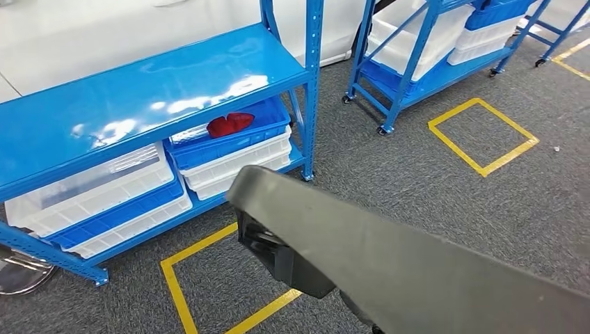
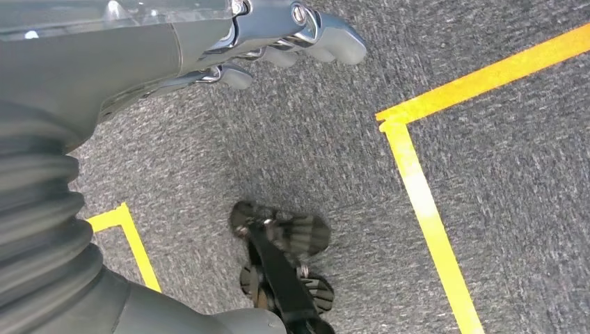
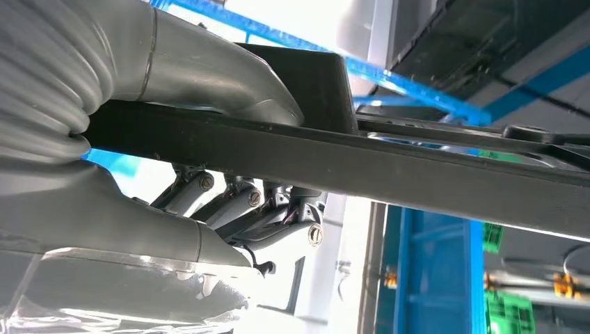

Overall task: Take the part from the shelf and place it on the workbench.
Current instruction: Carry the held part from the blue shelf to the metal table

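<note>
Head view, left to right: blue steel shelf (image 1: pixel 139 90) with a glossy painted top and perforated uprights. Lower level holds stacked plastic bins, translucent white (image 1: pixel 90 188) and blue (image 1: pixel 229 136). A red glossy piece (image 1: pixel 229 124) sits in the blue bin under the top deck. Grey short-pile carpet (image 1: pixel 431 188) with yellow tape squares (image 1: pixel 483 136). A second blue rack on castors (image 1: pixel 424 62) stands further right, also loaded with white and blue bins.

The part (image 1: pixel 389 257) is a long, flat, matte dark grey-black panel with a rounded end and a blocky bracket on its underside. It runs diagonally across the foreground from lower right toward the shelf, off the shelf and up in the air.

Left wrist view: left hand (image 2: pixel 278 42) hangs over the carpet, metal-and-grey fingers loosely curled, nothing in them. Tape corners (image 2: pixel 417 174) show on the floor here.

Right wrist view adds the grip: right hand (image 3: pixel 229 181) clamps the part (image 3: pixel 417 174) edge-on, thick grey thumb (image 3: pixel 209 76) on one face, grey metal fingers (image 3: pixel 243 209) with screw heads wrapped on the other. Ribbed cover at the wrist. Blue racking sits blurred behind it.
</note>
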